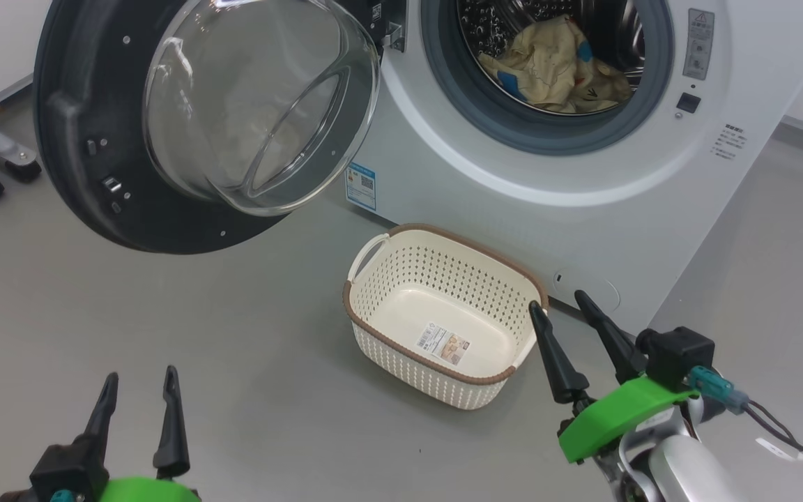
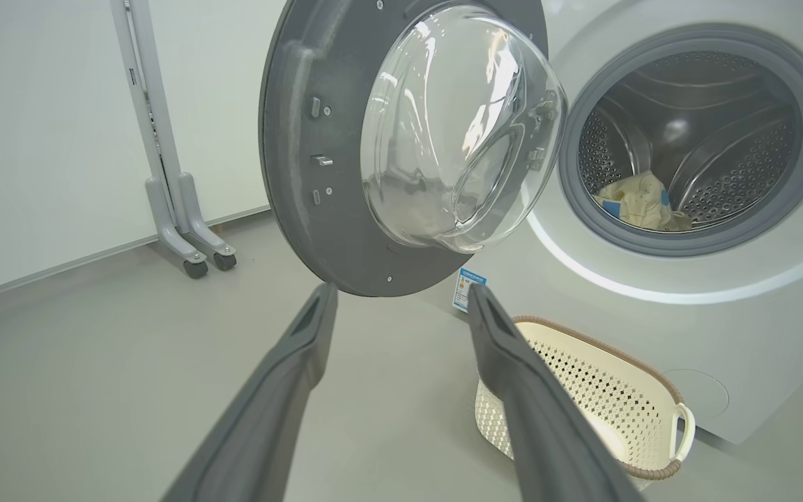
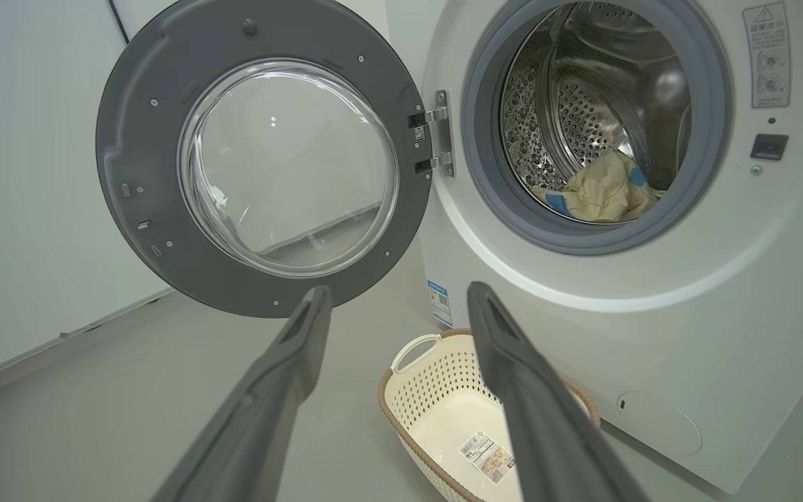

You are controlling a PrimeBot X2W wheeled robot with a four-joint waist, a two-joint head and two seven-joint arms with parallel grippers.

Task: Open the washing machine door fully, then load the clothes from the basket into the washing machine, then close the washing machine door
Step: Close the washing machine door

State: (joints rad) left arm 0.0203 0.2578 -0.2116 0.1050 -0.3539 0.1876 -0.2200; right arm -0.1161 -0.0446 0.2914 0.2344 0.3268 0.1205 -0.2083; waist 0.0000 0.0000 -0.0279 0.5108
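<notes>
Clothes bundle (image 1: 555,66), cream-yellow fabric, blue cuffs, in perforated steel drum (image 1: 485,28) upper right; we see left gripper (image 1: 141,374), right gripper (image 1: 556,300) both spread, nothing held.

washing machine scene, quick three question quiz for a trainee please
1. True or false: the clothes lie in the basket.
2. The washing machine door is: A shut, B swung open, C lying on the floor.
3. Fill in: the left gripper and the right gripper both have their jaws ____.
Key: 1 false, they are inside the washing machine; 2 B; 3 open.
</notes>
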